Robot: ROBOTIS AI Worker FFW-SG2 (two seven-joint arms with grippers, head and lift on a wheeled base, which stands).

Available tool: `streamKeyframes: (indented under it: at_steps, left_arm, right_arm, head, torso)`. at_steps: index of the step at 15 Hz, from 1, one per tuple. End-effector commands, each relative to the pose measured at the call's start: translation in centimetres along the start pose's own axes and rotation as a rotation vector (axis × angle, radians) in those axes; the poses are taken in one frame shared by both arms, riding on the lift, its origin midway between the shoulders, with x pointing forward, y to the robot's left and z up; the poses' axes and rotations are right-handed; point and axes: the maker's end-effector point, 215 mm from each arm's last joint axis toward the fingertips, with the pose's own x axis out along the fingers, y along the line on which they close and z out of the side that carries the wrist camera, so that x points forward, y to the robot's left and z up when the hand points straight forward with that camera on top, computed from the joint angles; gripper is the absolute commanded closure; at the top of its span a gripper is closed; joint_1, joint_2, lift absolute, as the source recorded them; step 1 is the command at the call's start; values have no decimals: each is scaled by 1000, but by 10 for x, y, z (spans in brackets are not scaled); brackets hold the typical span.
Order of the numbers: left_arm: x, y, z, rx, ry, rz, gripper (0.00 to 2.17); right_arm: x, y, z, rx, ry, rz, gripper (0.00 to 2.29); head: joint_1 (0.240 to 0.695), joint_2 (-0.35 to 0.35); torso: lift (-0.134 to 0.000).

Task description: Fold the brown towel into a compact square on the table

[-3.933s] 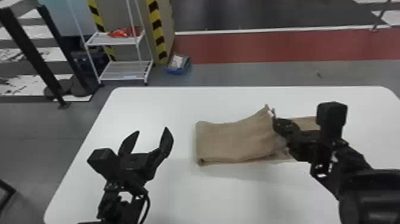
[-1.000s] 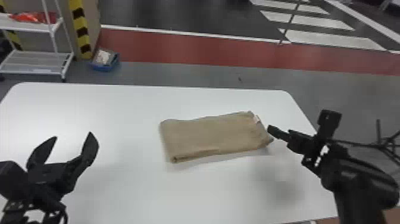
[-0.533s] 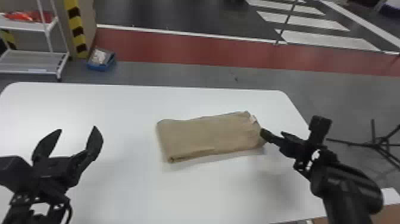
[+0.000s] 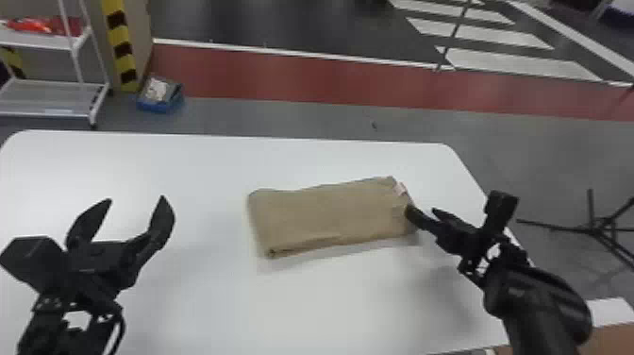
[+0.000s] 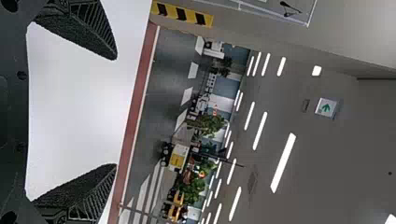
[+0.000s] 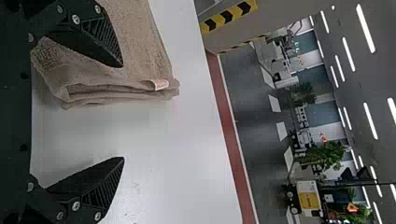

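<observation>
Brown towel [image 4: 325,217]: lying on the white counter [image 4: 306,307], roughly mid-surface, folded into a flat oblong, long way running left to right, right end slanting a little toward the far side. Stacked layers and loose folds along its right end, as seen from the right wrist. Small pale tag [image 4: 400,189] at the far right corner. A small tuck at the near left corner.

Right gripper [image 4: 423,213]: at the towel's right end, reaching in from the right. Jaws spread wide, nothing gripped. In the head view one finger overlaps the edge of that end; the other stands off to the right, over bare counter. Right wrist view: one finger in front of the cloth, the layered edge showing partway into the gap, the second finger clear of it. Whether the nearer finger touches the cloth, cannot tell.

Left gripper [image 4: 136,199]: over the left part of the counter, well apart from the towel's left end. Jaws wide open, empty, pointing toward the far side. Only counter and room in the gap, by the left wrist view.

Surroundings: white shelf unit [image 4: 52,111] on the floor beyond the counter's far left, a blue bin [image 4: 155,107] near it beside a column with yellow-black striping [image 4: 121,52]. Black stand legs [image 4: 599,229] on the floor off the right side.
</observation>
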Motion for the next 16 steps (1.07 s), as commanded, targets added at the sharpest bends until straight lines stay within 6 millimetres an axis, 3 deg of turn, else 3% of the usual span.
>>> streamKeyframes:
  at_steps: [1, 5, 8, 11, 13, 16]
  left_arm:
    - [3, -5, 0, 3, 1, -11, 49]
    - [4, -7, 0, 2, 0, -16, 49]
    - [4, -5, -1, 5, 5, -16, 49]
    - [4, -6, 0, 5, 4, -16, 53]
    - [3, -5, -1, 5, 5, -16, 56]
    - [3, -5, -2, 2, 7, -14, 56]
  right_arm:
    - [1, 7, -4, 2, 10, 28, 353]
    - [3, 15, -16, 12, 47, 48, 761]
    - [4, 16, -22, 34, 69, 50, 1409]
    - [-2, 13, -22, 84, 71, 57, 1895]
    - [-12, 3, -23, 116, 77, 39, 1959]
    - [-39, -6, 13, 198, 7, 39, 1956]
  head:
    - [695, -241]
    - [695, -234]
    - [695, -230]
    - [695, -226]
    - [695, -228]
    - [695, -246]
  torso:
    - [-99]
    - [-99]
    - [-99]
    - [-99]
    - [-99]
    - [-99]
